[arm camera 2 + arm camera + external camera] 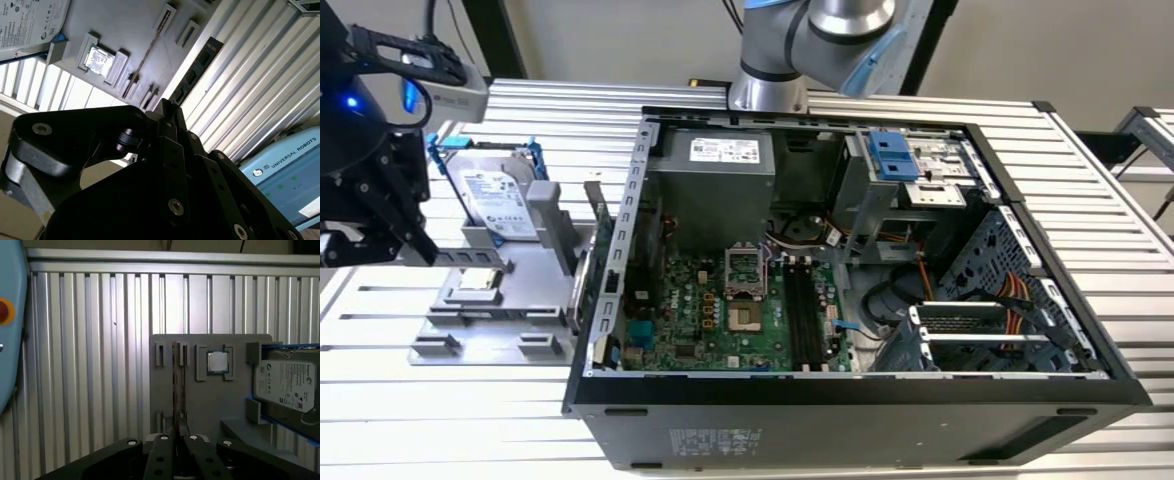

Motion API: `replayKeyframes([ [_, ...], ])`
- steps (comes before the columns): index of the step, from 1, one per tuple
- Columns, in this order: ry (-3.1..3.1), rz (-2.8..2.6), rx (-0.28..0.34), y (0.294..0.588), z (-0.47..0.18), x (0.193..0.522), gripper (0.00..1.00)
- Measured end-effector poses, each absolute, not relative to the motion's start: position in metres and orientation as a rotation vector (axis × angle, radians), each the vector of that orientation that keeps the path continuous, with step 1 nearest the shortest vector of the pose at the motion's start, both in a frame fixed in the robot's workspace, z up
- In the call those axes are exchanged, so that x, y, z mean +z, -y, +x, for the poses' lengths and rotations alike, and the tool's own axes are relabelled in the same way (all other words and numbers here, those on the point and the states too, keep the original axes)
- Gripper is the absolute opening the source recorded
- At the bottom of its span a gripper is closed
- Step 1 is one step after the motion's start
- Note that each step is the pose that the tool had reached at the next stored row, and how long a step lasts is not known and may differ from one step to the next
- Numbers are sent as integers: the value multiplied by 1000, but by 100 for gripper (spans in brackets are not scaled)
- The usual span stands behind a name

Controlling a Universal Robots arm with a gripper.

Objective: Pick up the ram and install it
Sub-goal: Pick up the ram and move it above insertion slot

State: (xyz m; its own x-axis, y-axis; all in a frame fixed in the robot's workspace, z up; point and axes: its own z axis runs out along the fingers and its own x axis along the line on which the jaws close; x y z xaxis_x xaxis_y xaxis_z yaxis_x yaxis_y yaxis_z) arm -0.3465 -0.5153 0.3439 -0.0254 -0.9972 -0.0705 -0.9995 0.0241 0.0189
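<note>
One ram (pixel 174 385) stick stands on edge in a slot of the grey holder (pixel 210 405), seen as a thin brown strip. It also appears as a thin line (pixel 145 55) in the second wrist view. My gripper (pixel 176 434) hovers above the near end of that strip, its black fingers (pixel 172 117) closed on another ram stick. In the exterior view the gripper (pixel 387 250) hangs over the holder (pixel 520 275) at the exterior view's left, outside the open computer case (pixel 854 392). The long dark memory slots (pixel 803 315) lie on the green motherboard inside the case.
On the same holder sit a square silver processor chip (pixel 218 361) and a hard drive in a blue frame (pixel 287 382). The ribbed aluminium table (pixel 90 365) surrounds the holder. A light blue pendant (pixel 285 175) lies on the table. The arm's base (pixel 767 90) stands behind the case.
</note>
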Motion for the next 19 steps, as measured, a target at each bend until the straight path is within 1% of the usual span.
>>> replayKeyframes([
  [19, -2221, -2167, 98, 515, -347, 355, 0],
])
